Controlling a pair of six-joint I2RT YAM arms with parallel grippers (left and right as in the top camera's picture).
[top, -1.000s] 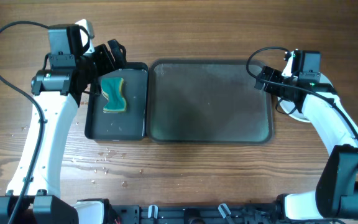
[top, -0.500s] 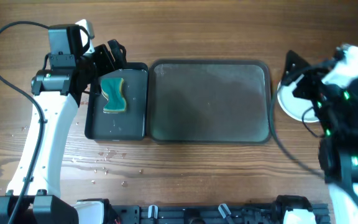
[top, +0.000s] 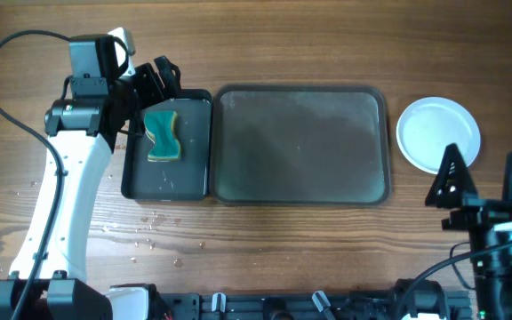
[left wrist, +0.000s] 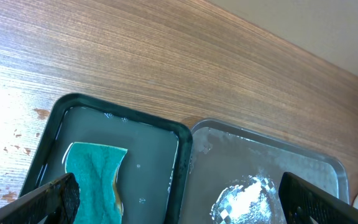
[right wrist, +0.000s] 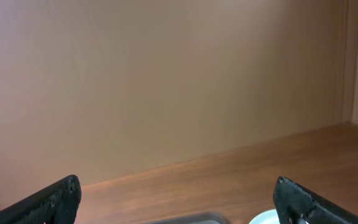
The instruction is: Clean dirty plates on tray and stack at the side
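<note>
1. Over the black tray (top: pixel 167 178), the left gripper (top: pixel 160 78) stands wide open and empty.
2. The right gripper (top: pixel 483 182) gapes likewise, empty, just in front of the white plate (top: pixel 438 133).
3. That plate lies on the table (top: pixel 283 44), right of the grey tray (top: pixel 300 142).

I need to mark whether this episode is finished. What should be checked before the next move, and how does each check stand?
1. The tray holds none of the plates: ok.
2. The plates lie on the table to the right of the tray: ok. Only one white disc shows, so how many are stacked: cannot tell.
3. Top face free of smudges: ok.
4. The sponge lies in the black tray: ok.
5. The left gripper is open and empty: ok.
6. The right gripper is open, empty and apart from the plates: ok.
</note>
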